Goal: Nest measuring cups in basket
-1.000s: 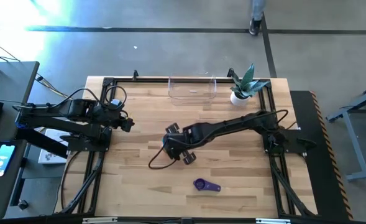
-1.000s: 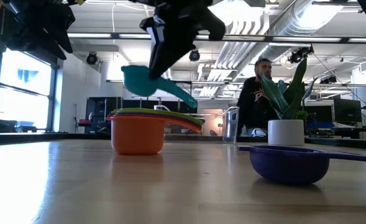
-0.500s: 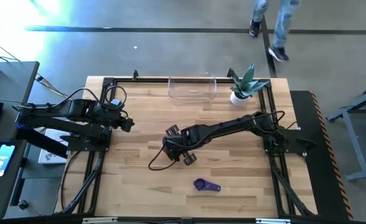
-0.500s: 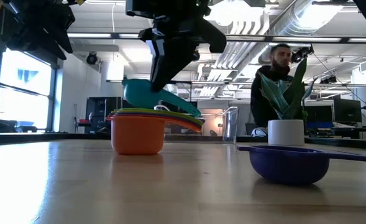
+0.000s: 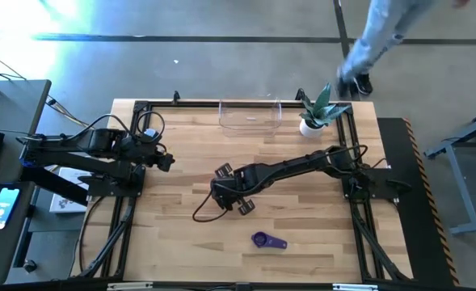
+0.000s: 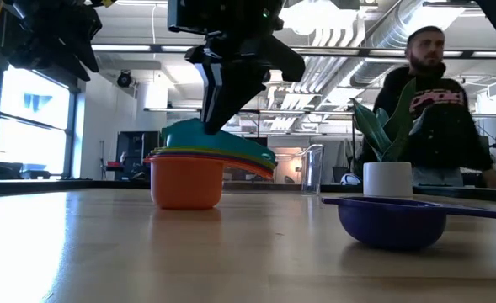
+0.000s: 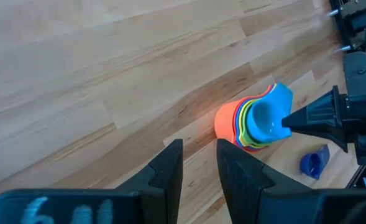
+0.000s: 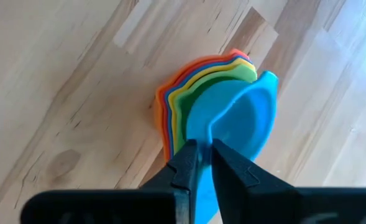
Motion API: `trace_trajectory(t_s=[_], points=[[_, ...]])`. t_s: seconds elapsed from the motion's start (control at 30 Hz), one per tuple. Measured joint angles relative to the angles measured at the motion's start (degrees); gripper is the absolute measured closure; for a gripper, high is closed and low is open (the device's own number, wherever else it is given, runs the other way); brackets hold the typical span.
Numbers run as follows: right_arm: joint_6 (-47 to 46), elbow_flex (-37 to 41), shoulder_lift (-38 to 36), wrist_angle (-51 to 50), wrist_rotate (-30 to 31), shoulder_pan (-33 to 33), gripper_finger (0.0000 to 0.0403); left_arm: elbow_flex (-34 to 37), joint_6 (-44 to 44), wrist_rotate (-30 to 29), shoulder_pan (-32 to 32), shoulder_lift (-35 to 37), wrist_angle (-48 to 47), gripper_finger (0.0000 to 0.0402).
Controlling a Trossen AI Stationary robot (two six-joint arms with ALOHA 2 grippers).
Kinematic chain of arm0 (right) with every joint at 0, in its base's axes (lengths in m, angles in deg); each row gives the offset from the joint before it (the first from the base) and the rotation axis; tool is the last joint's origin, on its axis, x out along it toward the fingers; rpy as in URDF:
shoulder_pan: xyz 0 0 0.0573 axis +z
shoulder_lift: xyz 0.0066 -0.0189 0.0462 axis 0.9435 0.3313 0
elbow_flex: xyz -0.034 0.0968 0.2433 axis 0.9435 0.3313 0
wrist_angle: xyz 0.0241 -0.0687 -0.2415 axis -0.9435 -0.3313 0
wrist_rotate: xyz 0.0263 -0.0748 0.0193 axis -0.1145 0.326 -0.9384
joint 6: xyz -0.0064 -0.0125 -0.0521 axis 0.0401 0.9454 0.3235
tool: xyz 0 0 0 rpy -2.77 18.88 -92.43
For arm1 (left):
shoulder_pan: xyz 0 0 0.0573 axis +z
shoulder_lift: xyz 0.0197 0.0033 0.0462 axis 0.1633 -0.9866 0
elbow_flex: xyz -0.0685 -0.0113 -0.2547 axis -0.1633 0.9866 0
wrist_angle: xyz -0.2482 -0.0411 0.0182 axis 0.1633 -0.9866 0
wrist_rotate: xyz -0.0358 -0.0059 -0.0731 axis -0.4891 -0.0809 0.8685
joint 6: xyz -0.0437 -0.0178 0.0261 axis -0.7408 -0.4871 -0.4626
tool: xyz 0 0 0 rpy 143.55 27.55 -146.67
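We look down on a wooden worktop [image 5: 181, 234] with a dark arm at each side. Near its middle, the right gripper [image 8: 200, 163] hangs over a stack of nested measuring cups [image 6: 199, 164]. Its two fingers are just opening around the rim of a light blue cup [image 8: 238, 121], which sits on top of the stack, slightly tilted. Below it we see green, yellow and red rims, with a large orange cup [image 6: 185, 183] at the bottom, standing on the wood.

A purple cup [image 5: 267, 240] lies alone, closer to the worktop's front edge, its handle pointing toward the right side. It is well apart from the stack.

The clear basket [image 5: 250, 115] stands at the far edge, near the middle, with no cup visible in it. Just beside it, toward the far right corner, is a small white pot with a green plant [image 5: 314, 111].

The left gripper [image 7: 199, 171] waits near the left edge, its fingers a little apart and holding nothing.

A person [image 6: 437, 109] stands beyond the far edge, behind the plant.
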Motion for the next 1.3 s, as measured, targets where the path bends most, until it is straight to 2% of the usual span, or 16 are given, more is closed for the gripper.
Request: trace_trajectory(t_s=[0.33,0.5,0.7,1.03,1.3], points=[[-0.11,-0.01,0.0,0.18,0.04,0.01,0.0347,0.0,0.04,0.0,0.0,-0.01,0.0,0.0312],[-4.74,-0.07,-0.13,0.07,0.65,0.05,0.0346,0.0,0.05,0.0,0.0,-0.01,0.0,0.0312],[-15.77,-2.57,-0.24,-4.7,3.15,0.07,0.0345,0.0,1.5,0.0,0.0,-0.01,0.0,0.0312],[-35.84,-7.16,-0.33,-10.72,2.69,0.07,0.0345,0.0,8.76,0.02,0.0,-0.01,0.0,0.0312],[-53.77,-7.73,-0.33,-13.85,2.38,0.29,0.0345,0.0,16.54,0.02,0.0,-0.01,0.0,0.0312]])
